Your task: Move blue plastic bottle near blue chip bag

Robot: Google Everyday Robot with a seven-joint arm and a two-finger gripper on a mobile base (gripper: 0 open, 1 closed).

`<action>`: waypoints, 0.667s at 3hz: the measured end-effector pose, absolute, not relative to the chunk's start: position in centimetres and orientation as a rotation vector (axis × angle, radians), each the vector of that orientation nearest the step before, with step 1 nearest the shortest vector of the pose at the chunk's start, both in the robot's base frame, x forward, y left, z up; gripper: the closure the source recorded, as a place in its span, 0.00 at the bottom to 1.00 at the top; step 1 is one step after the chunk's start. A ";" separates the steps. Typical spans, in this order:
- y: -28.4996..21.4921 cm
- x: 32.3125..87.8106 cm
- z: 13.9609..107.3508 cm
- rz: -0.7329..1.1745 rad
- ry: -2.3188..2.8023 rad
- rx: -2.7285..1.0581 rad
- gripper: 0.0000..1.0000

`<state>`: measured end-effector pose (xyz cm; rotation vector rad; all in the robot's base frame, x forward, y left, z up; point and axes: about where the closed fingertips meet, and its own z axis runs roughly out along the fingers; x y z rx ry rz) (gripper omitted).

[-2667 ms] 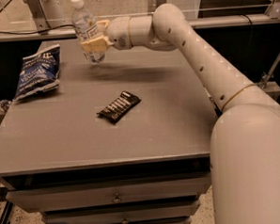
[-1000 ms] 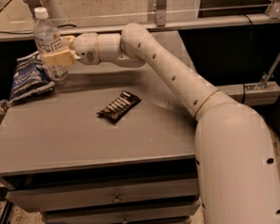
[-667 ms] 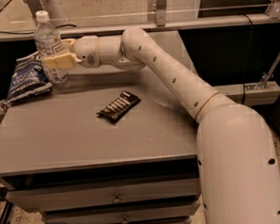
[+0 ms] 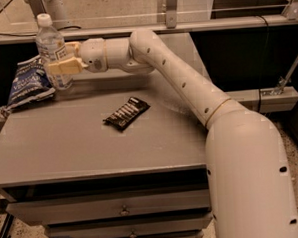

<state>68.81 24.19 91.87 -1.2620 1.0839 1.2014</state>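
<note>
The blue plastic bottle (image 4: 52, 50), clear with a white cap, stands upright at the table's far left, right beside the blue chip bag (image 4: 28, 85), touching or overlapping its right edge. My gripper (image 4: 61, 63) reaches in from the right and is shut on the bottle at its middle, its cream fingers (image 4: 64, 67) across the label. The bottle's base is at or just above the table top; I cannot tell which.
A small black bar wrapper with white stripes (image 4: 126, 113) lies near the middle of the grey table (image 4: 90, 149). My arm (image 4: 182, 79) spans the table's back right. Drawers sit under the table front. A rail runs behind the table.
The bottle, held in my gripper, travelled left from mid-table to the chip bag. Over the last second it lowered slightly and stayed beside the bag.
</note>
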 end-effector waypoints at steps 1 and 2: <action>24.9 68.3 92.0 1.209 1.053 -1.330 0.82; 25.2 68.0 92.0 1.214 1.035 -1.377 0.59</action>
